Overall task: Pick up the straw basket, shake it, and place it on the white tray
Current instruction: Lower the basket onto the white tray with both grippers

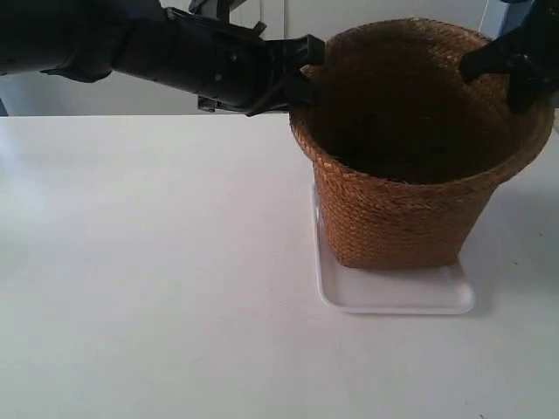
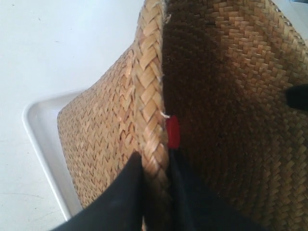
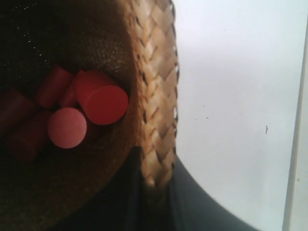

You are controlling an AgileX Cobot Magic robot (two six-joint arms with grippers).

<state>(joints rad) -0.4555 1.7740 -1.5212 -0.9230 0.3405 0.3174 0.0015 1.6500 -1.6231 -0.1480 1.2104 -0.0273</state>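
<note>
straw basket (image 1: 397, 218) rim sits clamped inside left claw (image 2: 155, 158) and right claw (image 3: 155, 166).

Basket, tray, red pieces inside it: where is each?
basket (image 1: 397, 218), exterior view, on its woven outer wall
tray (image 1: 393, 295), exterior view, on its bare front strip
red pieces (image 3: 106, 105), right wrist view, on one piece's round end face

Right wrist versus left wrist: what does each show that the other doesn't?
Only right wrist: red cylinders piled inside the basket. Only left wrist: a corner of the tray past the basket wall, and a small red bit by the rim. Both: the rim pinched, one finger inside, one outside, by the right gripper and left gripper.
</note>
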